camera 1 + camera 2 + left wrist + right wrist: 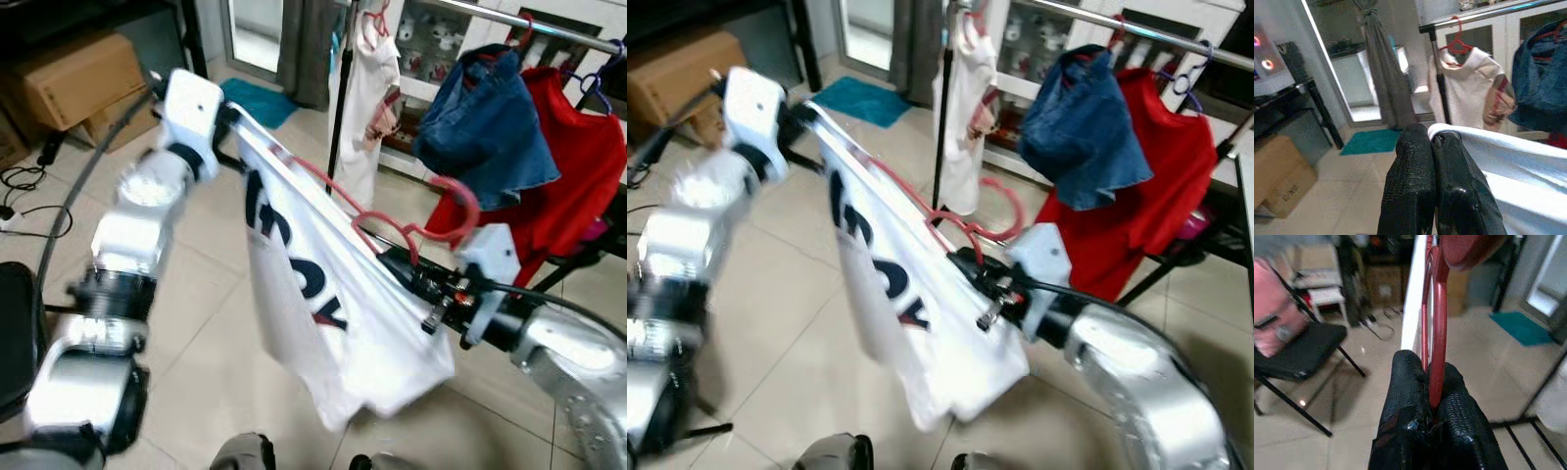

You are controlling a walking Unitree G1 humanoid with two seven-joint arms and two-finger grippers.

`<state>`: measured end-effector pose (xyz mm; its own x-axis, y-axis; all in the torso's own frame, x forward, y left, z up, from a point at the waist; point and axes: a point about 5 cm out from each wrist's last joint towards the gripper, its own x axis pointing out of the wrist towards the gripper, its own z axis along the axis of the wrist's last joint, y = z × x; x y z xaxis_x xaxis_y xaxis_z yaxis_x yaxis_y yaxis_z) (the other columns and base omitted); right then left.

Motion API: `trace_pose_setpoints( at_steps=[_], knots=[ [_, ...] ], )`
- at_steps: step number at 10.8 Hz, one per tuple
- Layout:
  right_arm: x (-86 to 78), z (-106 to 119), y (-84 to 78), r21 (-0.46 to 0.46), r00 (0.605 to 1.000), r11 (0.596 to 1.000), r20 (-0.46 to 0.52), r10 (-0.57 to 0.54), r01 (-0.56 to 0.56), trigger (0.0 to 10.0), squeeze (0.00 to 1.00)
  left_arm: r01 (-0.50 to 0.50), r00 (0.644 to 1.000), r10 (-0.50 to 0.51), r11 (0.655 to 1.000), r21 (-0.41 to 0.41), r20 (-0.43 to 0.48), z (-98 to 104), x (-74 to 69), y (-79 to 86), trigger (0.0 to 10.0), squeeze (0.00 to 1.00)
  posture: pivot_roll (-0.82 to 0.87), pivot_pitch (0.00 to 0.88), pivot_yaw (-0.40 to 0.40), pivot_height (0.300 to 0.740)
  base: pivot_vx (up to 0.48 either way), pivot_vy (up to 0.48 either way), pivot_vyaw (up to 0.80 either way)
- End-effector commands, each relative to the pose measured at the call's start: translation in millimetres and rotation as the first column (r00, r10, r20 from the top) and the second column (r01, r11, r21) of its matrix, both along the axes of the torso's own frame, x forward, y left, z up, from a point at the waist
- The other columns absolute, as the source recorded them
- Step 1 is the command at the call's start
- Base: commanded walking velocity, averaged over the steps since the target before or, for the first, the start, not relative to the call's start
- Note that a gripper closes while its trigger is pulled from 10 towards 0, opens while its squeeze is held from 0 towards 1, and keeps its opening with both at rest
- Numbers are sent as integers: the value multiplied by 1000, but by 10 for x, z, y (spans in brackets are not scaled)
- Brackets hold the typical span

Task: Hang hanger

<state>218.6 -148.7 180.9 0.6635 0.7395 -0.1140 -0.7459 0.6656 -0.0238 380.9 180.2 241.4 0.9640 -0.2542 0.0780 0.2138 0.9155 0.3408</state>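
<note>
Standing before me is the clothes rail (pixel 549 27), the largest thing in view, already carrying a red garment (pixel 578 166), a blue denim piece (pixel 485 132) and a pale top (pixel 377 88) on its own red hanger, with tiled floor (pixel 216 245) between it and me. Stretched across the space between my arms is the white shirt (pixel 323 294) with dark lettering, held beside the red hanger (pixel 431 220) I have to put up; it sits well short of the rail and lower than the bar, so I judge the hanging itself has not begun. My right gripper (pixel 1425 396) is clenched on the hanger's red wire, the wire running up from between the fingers, and in the head views the hook curls just above that wrist, pointing roughly toward the rail. My left gripper (pixel 1432 142) is pinched tight on the far edge of the shirt's white cloth, holding that end high and out to my left. What is done, as far as I can tell, is the pickup: shirt and hanger, both ends held. What is left is to get the shirt onto the hanger, carry it closer, lift the hook over the bar in a free stretch, settle it there, and let go with both grippers.
</note>
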Motion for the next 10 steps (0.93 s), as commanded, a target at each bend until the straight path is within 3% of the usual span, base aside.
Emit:
trace_pose_setpoints(
  at_steps=[1,3,6,8,10],
  knots=[
    [-47,-61,-116,-22,998,1000,-53,-15,14,0,0,-158,984,159,987,-17,85,211,16,324,0,0,14,45,-19,740,0,0,0],
    [-61,-82,-91,12,998,1000,-70,-5,6,0,0,-159,985,162,986,-55,64,172,82,364,0,0,16,44,-21,740,0,0,0],
    [46,-58,-71,139,993,985,-76,-93,103,0,0,-101,995,100,988,-117,-13,-87,113,219,0,0,18,41,-30,740,0,0,0],
    [38,-20,-54,214,994,972,-77,-80,95,0,0,-157,987,150,973,-167,-52,-220,120,300,0,0,19,40,-31,740,0,0,0],
    [38,-13,-78,212,993,972,-76,-92,106,0,0,-168,984,155,970,-179,-82,-310,113,357,0,0,14,38,-26,740,0,0,0]
  ],
)
